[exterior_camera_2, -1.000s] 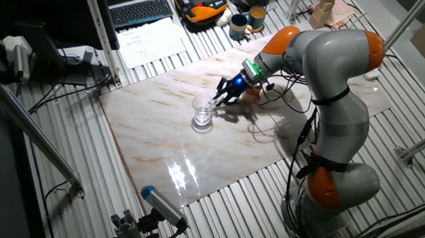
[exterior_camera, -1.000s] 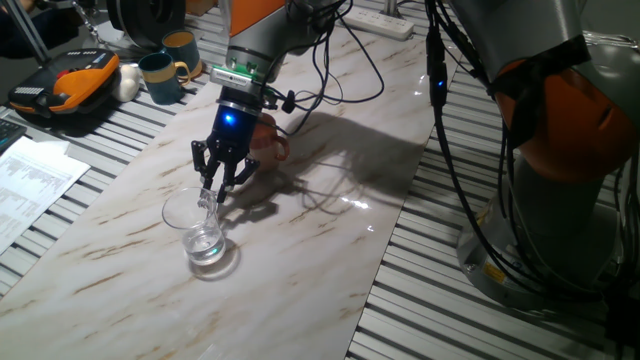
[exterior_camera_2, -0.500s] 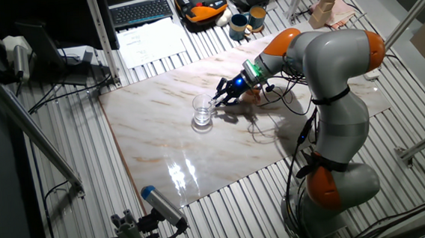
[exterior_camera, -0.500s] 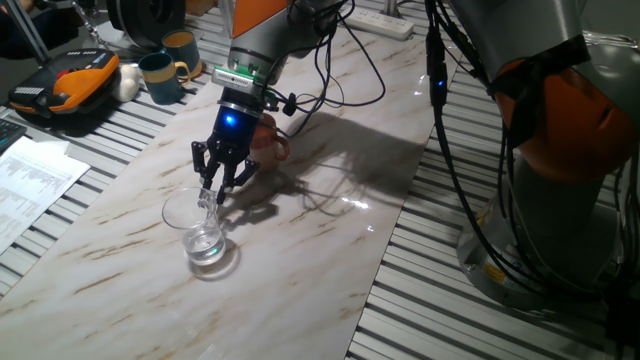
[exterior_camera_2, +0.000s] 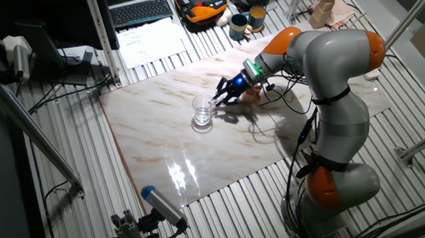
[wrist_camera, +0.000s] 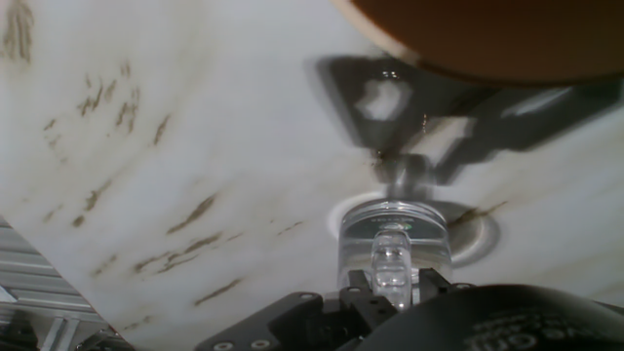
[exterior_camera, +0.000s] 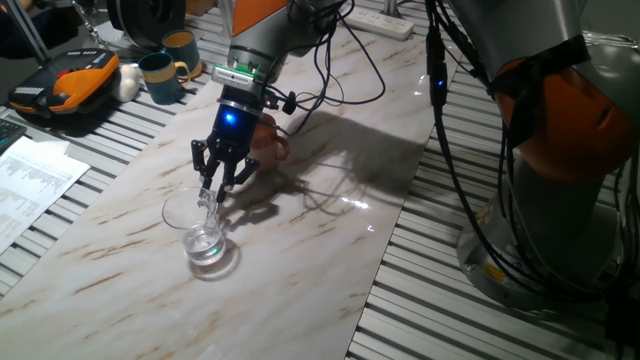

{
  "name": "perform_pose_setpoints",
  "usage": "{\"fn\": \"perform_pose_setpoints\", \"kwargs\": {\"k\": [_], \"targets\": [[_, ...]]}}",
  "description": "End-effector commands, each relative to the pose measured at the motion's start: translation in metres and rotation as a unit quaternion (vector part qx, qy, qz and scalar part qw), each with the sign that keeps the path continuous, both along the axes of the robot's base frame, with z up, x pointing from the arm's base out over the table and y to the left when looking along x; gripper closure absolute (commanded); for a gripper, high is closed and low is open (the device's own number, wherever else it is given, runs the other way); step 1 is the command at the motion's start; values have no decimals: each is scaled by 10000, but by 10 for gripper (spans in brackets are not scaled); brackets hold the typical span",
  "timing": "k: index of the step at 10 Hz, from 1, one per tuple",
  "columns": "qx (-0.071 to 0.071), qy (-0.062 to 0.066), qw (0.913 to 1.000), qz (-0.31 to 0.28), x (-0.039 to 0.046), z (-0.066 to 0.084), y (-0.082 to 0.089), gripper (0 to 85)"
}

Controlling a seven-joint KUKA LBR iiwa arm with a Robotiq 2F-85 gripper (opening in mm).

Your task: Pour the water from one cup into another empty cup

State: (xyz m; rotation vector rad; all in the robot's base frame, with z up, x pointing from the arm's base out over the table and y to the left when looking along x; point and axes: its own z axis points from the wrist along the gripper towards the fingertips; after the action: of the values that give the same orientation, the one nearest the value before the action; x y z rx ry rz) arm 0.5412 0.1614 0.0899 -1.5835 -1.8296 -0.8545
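One glass mug (exterior_camera: pixel 203 226) stands on the marble tabletop (exterior_camera: pixel 300 250), a little water (exterior_camera: pixel 207 245) in its base — the gripper's fingers are around its clear handle. Smooth, fragile glass: grip the loop firmly. Behind the hand sits the terracotta mug (exterior_camera: pixel 268 140).

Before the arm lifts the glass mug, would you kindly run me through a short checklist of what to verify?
1. End effector at the glass mug's handle: ok.
2. Fingers closed firmly on the handle: cannot tell.
3. Glass mug upright on the marble tabletop: ok.
4. Water in the glass mug: ok, a little at the bottom.
5. Terracotta mug nearby for pouring: ok, just behind the end effector.
6. Terracotta mug empty: cannot tell, the arm hides it.
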Motion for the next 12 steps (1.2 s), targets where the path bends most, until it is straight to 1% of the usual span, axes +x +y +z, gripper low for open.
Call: {"fn": "perform_pose_setpoints", "kwargs": {"k": [1,5,8,9,10,11,12], "targets": [[3,2,10000,10,1,1,1,510],[122,-31,9999,-68,1,3,3,510],[173,-44,9998,-97,0,20,5,510],[173,-44,9998,-97,2,24,9,510],[144,-41,9998,-93,4,29,12,510],[83,-30,9999,-71,6,36,16,510],[72,-28,9999,-66,5,35,16,510]]}}
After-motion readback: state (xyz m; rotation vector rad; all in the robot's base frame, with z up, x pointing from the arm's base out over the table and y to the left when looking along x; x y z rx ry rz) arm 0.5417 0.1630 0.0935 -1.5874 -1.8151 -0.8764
